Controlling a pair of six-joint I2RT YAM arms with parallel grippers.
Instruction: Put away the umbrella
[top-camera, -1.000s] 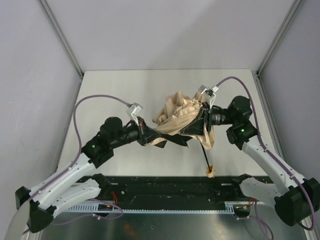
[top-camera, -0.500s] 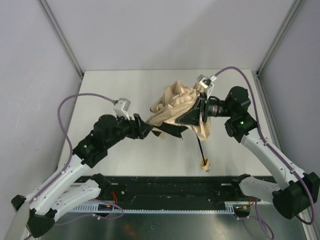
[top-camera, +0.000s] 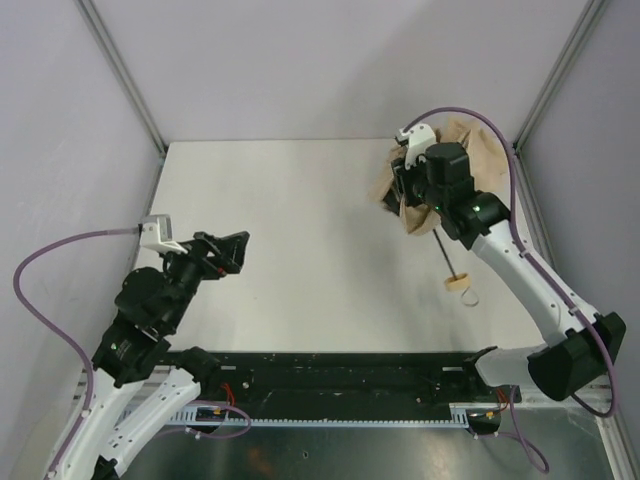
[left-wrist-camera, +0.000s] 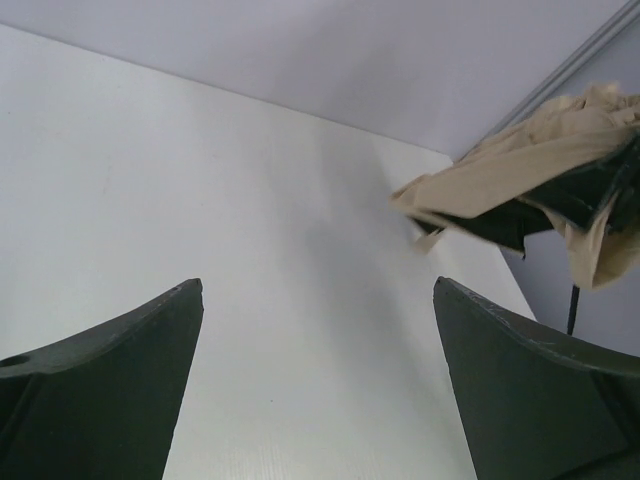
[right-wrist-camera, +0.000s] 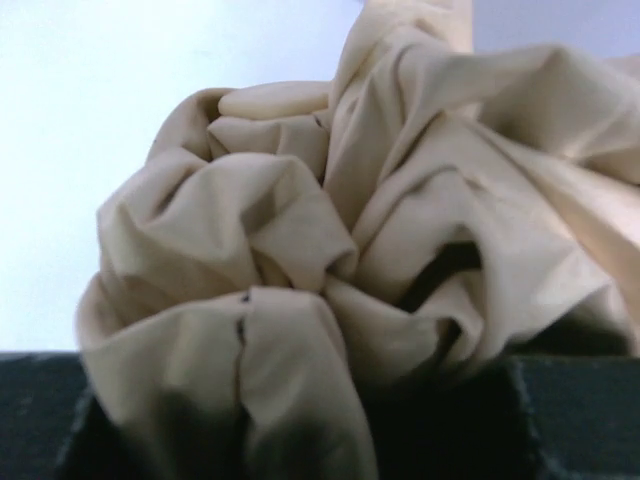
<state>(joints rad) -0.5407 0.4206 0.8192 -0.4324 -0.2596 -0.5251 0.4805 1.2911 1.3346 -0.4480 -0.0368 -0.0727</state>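
Tan-beige shiny fabric compact umbrella (top-camera: 482, 150) with thin black shaft (top-camera: 444, 257) hangs pinched in our right gripper (top-camera: 398, 195), while our left gripper (top-camera: 238, 252) gapes wide, holding nothing.

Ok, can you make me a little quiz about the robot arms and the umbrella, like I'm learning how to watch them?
1. True or false: the left gripper is holding the umbrella.
2. Pick one. What grips the umbrella's fabric? A) the left gripper B) the right gripper C) both grippers
3. Short answer: what colour is the thin shaft that leads to the tan handle?

Key
1. False: its jaws stand wide open with nothing between them, far from the umbrella.
2. B
3. Black
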